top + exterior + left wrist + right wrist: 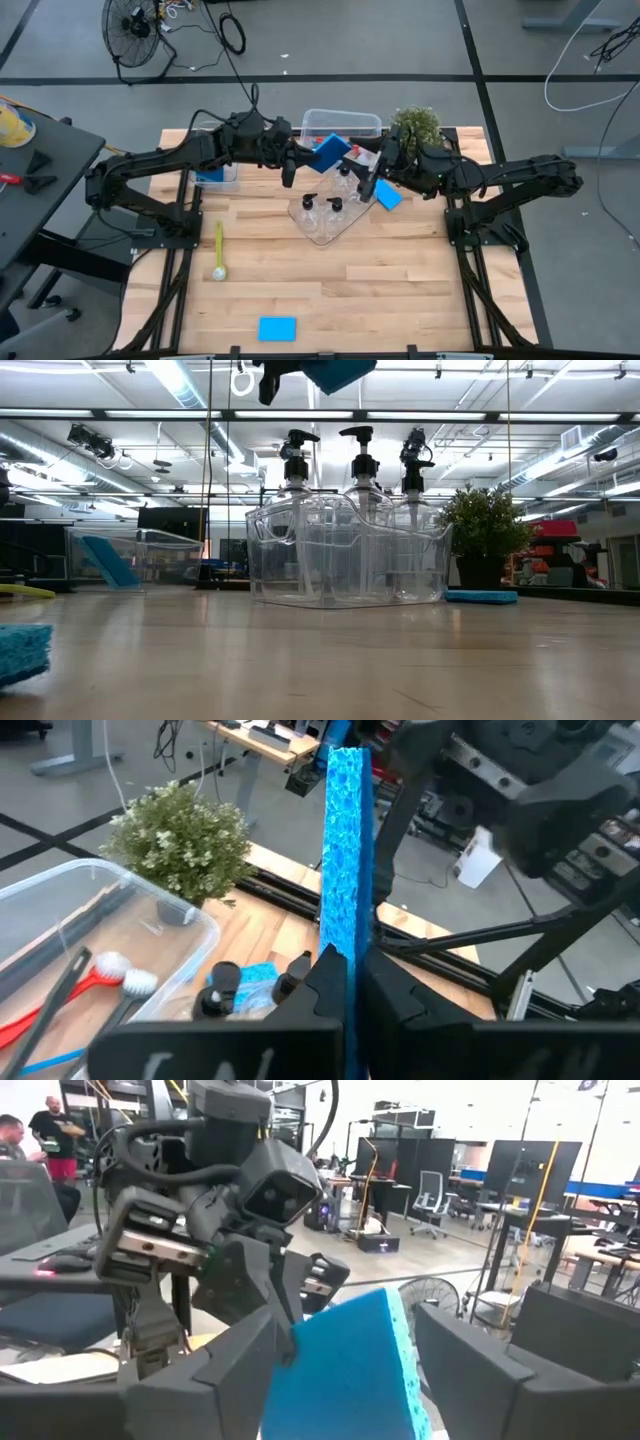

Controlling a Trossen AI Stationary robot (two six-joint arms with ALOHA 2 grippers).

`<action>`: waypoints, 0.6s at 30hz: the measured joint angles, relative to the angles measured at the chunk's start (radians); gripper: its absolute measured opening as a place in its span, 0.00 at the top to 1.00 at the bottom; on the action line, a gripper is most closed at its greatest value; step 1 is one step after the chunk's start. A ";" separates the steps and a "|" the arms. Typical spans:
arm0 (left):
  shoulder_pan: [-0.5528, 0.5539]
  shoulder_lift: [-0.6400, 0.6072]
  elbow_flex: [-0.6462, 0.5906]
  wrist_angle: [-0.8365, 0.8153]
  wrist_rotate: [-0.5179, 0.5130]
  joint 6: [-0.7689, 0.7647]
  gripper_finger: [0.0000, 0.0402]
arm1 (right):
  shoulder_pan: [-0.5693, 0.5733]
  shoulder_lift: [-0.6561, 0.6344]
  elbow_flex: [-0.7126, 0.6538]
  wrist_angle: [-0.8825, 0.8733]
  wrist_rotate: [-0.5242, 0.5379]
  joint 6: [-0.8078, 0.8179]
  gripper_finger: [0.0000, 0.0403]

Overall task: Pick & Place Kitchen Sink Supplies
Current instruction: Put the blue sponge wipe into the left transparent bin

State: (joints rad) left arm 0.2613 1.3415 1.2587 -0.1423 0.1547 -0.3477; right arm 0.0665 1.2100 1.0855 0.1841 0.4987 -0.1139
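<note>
Handoff in mid-air above the far-middle of the wooden table (400, 290). Left gripper (303, 158) is clamped on a bright-blue rectangular sponge (331, 152); its fingers (322, 982) pinch the sponge edge-on in the left wrist view. Right gripper (366, 180) faces it, fingers spread apart on either side of the sponge, nothing gripped.

The sponge hangs over the clear plastic bin (368, 121) at the far edge, which holds a red long-handled brush (60, 1000). Just nearer sits a clear plastic tray (322, 232) with small clear pump bottles with black tops (309, 207). Small green potted plant (417, 124) is right beside the right gripper: tight there. Second blue sponge (390, 197) lies by the tray under the right arm.

Open room: the near half. Only a yellow-green brush (219, 250) near the left edge and a third blue sponge (277, 328) at the near edge.
</note>
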 joint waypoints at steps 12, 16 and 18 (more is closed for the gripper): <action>0.105 -0.002 0.000 -0.156 -0.015 0.023 0.97 | 0.000 -0.030 0.000 0.000 0.010 0.000 0.42; 0.138 -0.014 0.002 -0.246 -0.084 0.026 0.97 | 0.000 -0.034 0.000 -0.014 0.010 0.000 0.43; 0.161 -0.032 0.001 -0.330 -0.131 0.027 0.97 | 0.000 -0.034 0.000 -0.021 0.010 0.000 0.44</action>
State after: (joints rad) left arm 0.4221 1.3093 1.2595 -0.4724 0.0232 -0.3204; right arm 0.0669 1.1759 1.0855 0.1635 0.5083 -0.1137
